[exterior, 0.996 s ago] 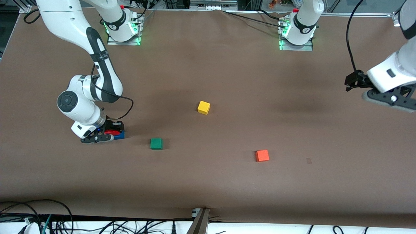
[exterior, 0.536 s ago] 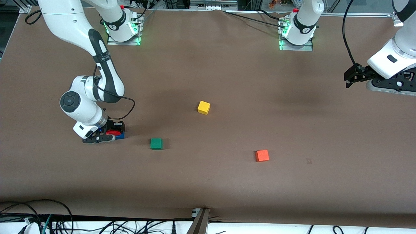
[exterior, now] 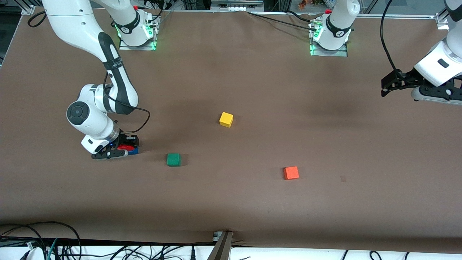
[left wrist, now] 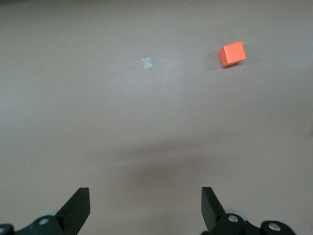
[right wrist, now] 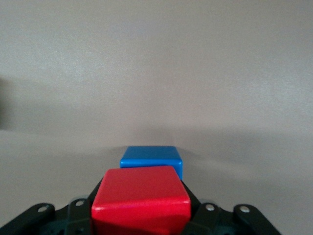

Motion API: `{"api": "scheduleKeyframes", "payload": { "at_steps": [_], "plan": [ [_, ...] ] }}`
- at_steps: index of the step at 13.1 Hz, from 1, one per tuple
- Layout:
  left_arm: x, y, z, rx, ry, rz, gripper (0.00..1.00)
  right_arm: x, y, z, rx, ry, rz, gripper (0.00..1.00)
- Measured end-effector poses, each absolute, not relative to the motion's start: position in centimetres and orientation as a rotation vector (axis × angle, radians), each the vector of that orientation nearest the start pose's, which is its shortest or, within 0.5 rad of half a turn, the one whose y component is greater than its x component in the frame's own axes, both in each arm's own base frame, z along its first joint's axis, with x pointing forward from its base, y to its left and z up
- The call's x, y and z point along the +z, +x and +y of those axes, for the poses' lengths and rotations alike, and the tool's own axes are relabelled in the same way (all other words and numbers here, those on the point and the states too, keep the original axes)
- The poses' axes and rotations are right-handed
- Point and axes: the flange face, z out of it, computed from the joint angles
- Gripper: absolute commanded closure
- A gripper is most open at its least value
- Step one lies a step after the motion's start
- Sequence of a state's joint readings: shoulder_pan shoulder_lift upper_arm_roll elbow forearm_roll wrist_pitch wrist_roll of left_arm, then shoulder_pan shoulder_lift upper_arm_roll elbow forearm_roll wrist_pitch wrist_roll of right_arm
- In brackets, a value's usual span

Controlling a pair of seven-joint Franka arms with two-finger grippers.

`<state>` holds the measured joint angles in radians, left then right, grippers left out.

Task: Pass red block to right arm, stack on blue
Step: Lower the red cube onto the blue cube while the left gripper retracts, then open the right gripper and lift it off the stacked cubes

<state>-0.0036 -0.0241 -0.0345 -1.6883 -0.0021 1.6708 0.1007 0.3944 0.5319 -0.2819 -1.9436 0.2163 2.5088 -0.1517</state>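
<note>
- The right gripper (exterior: 121, 150) is seen low over the table (exterior: 252, 90), toward the right arm's end, with its fingers clamped on the red block (exterior: 125, 147).
- In the right wrist view the red block (right wrist: 141, 199) is gripped between the black fingers, and the blue cube (right wrist: 151, 159) is seen resting on the table just past it and lower down.
- In the front view the blue cube (exterior: 133, 151) shows as a small corner directly under and beside the red block; whether the two touch cannot be told from either view.
- The left gripper (exterior: 391, 85) is held up in the air over the edge of the table at the left arm's end, where the left arm waits.
- In the left wrist view the left gripper (left wrist: 145, 208) is seen with its fingers spread wide and nothing between them.
- An orange-red cube (exterior: 291, 173) is found on the table toward the left arm's end and nearer to the front camera than the other loose cubes; it is also caught in the left wrist view (left wrist: 232, 53).
- A green cube (exterior: 173, 159) is placed near the blue cube, apart from it, toward the middle of the table.
- A yellow cube (exterior: 226, 119) is set near the middle of the table, farther from the front camera than the green cube.
- A small pale mark (left wrist: 146, 63) is seen on the table surface near the orange-red cube.
- No container is shown; every cube lies on the bare table, except the red block.
</note>
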Motion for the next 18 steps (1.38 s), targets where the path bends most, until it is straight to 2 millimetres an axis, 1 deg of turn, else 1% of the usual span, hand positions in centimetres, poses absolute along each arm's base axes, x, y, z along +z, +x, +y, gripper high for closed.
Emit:
{"api": "scheduleKeyframes", "payload": {
  "at_steps": [3,5,7,16,17,18],
  "plan": [
    [59.3,55.3,-2.6,-0.018,-3.135,0.230,0.00,22.1,62.3,7.6,-0.099,-3.142,-0.212,0.95],
    [60.1,55.3,-3.3,-0.044,-3.127,0.252,0.00,22.1,62.3,7.5,-0.099,-3.143,-0.211,0.95],
    [60.4,55.2,-3.5,-0.053,-3.126,0.258,0.00,22.1,62.3,7.5,-0.099,-3.143,-0.212,0.95],
    [60.4,55.1,-3.9,-0.043,-3.125,0.269,0.00,22.1,62.3,7.4,-0.099,-3.153,-0.233,0.94],
    [60.4,55.1,-3.9,-0.042,-3.125,0.269,0.00,22.1,62.3,7.4,-0.098,-3.153,-0.233,0.93],
    [60.4,55.1,-3.9,-0.041,-3.125,0.269,0.00,22.0,62.3,7.4,-0.097,-3.153,-0.233,0.80]
  ]
}}
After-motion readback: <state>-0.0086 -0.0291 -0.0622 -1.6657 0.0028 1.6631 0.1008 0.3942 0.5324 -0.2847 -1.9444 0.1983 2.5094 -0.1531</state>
